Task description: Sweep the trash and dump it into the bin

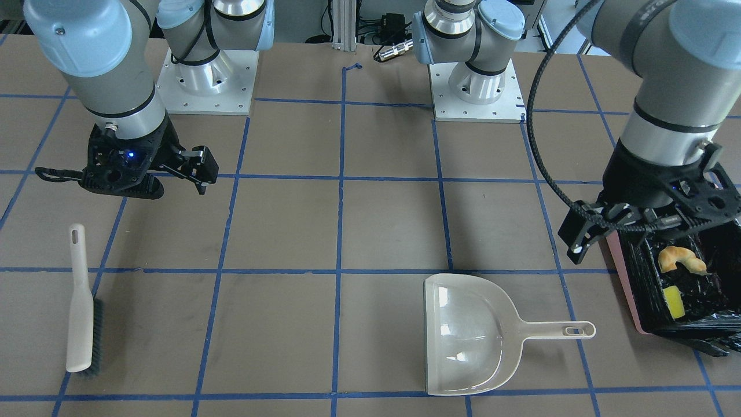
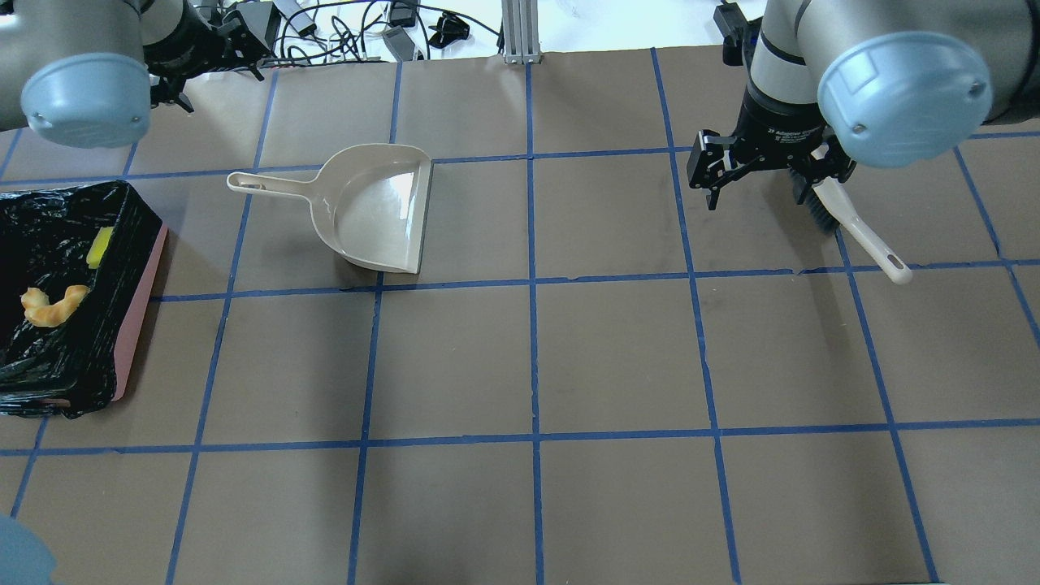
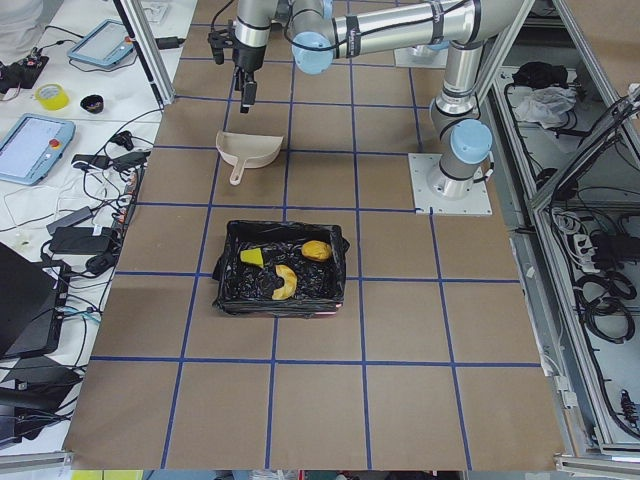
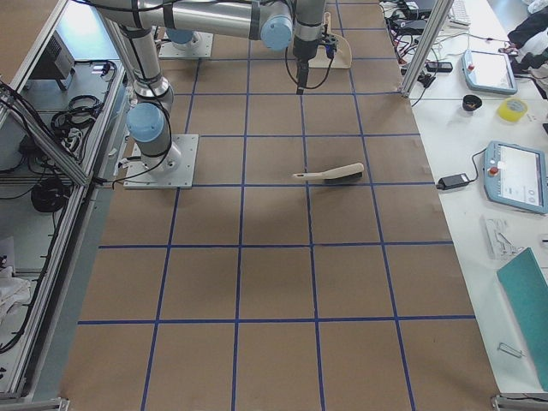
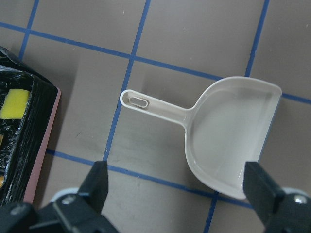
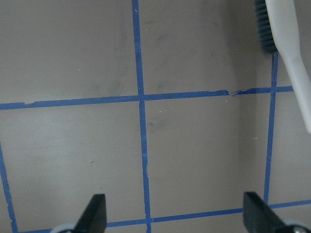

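Front view, dustpan: one dustpan (image 1: 469, 341); it lies flat on the table (image 1: 324, 231), handle toward the robot's left
Front view, bin: one bin (image 1: 628, 295); it stands just past the dustpan's handle end, not touching it
Front view, trash: two pieces show inside the bin; a curved slice (image 1: 678, 259) and a sponge piece (image 1: 673, 302)
Front view, grippers: two; the left gripper (image 1: 579, 246) hangs near the bin, on the dustpan's handle side; the right gripper (image 1: 200, 174) hangs well apart from the dustpan, on its mouth side
Front view, brush: one hand brush (image 1: 81, 307); flat on the table, well apart from the dustpan's mouth
Overhead view, trash: the same two pieces, both in the bin
Left side view, trash: three pieces in the bin; the third is a potato-like lump (image 3: 316, 250); the bin is near the dustpan's handle
Right side view, brush: one; it lies alone, well apart from the dustpan
Left wrist view, left gripper: fingers (image 5: 97, 182) spread wide, holding nothing; the dustpan lies below them
Right wrist view, right gripper: fingers (image 6: 96, 211) spread wide, only bare table between them; the hand brush is at the upper corner
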`<state>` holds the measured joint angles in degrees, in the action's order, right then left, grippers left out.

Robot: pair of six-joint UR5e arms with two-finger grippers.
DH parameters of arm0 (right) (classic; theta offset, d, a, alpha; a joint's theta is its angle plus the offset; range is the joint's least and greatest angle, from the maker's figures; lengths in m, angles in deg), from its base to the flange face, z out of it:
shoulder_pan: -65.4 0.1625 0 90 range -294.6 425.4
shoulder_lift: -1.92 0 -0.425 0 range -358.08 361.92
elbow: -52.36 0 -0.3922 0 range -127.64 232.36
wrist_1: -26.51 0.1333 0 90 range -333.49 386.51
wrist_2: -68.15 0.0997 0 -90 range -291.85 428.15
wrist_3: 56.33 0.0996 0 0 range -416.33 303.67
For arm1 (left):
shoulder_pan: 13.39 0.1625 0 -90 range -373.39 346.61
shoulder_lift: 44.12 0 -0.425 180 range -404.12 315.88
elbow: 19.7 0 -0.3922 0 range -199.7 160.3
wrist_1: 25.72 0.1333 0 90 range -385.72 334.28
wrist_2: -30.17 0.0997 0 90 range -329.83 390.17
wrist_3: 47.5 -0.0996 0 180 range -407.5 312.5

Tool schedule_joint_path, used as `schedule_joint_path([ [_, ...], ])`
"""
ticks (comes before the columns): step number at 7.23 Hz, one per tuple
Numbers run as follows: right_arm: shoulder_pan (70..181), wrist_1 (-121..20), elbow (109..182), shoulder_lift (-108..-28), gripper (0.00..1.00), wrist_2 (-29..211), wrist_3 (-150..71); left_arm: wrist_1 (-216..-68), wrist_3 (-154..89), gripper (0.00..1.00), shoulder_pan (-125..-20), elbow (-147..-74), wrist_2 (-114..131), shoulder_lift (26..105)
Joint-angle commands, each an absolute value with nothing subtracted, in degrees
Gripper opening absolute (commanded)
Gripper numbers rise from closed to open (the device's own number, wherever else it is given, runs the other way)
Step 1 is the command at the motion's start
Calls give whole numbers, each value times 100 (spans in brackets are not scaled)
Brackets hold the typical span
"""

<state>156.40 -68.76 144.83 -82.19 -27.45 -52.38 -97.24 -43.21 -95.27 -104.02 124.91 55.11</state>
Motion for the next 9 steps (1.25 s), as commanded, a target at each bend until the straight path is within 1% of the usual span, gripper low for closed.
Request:
schedule_joint_path([
  [1, 15636, -6876, 14473, -8228, 100, -2730, -5237, -10698, -4905, 100, -9592, -10380, 12535, 5178],
  [2, 15636, -6876, 14473, -8228, 100, -2739, -5237, -10989, -4865, 100, -9723, -10511, 12553, 5003],
  [3, 15636, -6885, 14473, -8228, 100, -2739, -5237, -11018, -4873, 100, -9802, -10591, 12501, 5019],
  [5, 15636, -6920, 14465, -8228, 100, -2704, -5237, -11044, -4855, 100, -9926, -10871, 12282, 4809],
  [7, 15636, -6911, 14465, -8228, 100, -2712, -5237, -10904, -4935, 100, -9909, -10856, 11877, 5053],
  [9, 15636, -6911, 14473, -8219, 100, -2713, -5237, -10825, -4952, 100, -9909, -10890, 11920, 5098],
])
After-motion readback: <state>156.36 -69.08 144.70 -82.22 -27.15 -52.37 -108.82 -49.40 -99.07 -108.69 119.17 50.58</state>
